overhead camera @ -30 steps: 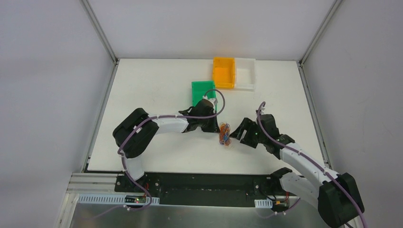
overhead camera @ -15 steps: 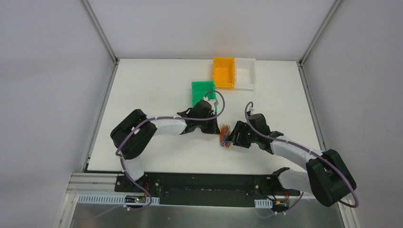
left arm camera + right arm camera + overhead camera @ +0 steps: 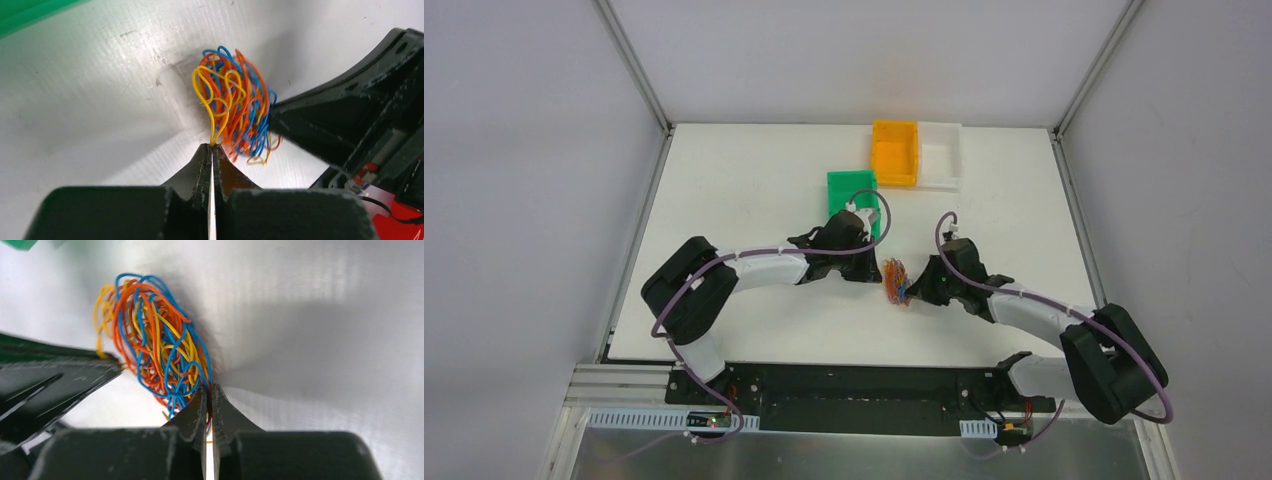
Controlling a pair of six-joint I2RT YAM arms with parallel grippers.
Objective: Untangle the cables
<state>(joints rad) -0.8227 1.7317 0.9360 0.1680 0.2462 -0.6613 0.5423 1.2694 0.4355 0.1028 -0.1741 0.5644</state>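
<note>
From above, the cables [image 3: 896, 281] lie as one small tangled ball near the middle of the white desk [image 3: 754, 170]. They sit between the left hand [image 3: 881, 277] and the right hand [image 3: 913, 290], and a green bin [image 3: 852, 190] stands just behind. In the left wrist view, the left hand is clenched on a yellow strand [image 3: 212, 130] at the ball's edge. In the right wrist view, the right hand is clenched on blue and orange strands at the opposite edge. The wires look light, soft and springy, so I judge they slip easily. Holding single outer loops seems best. No writing can be read.
</note>
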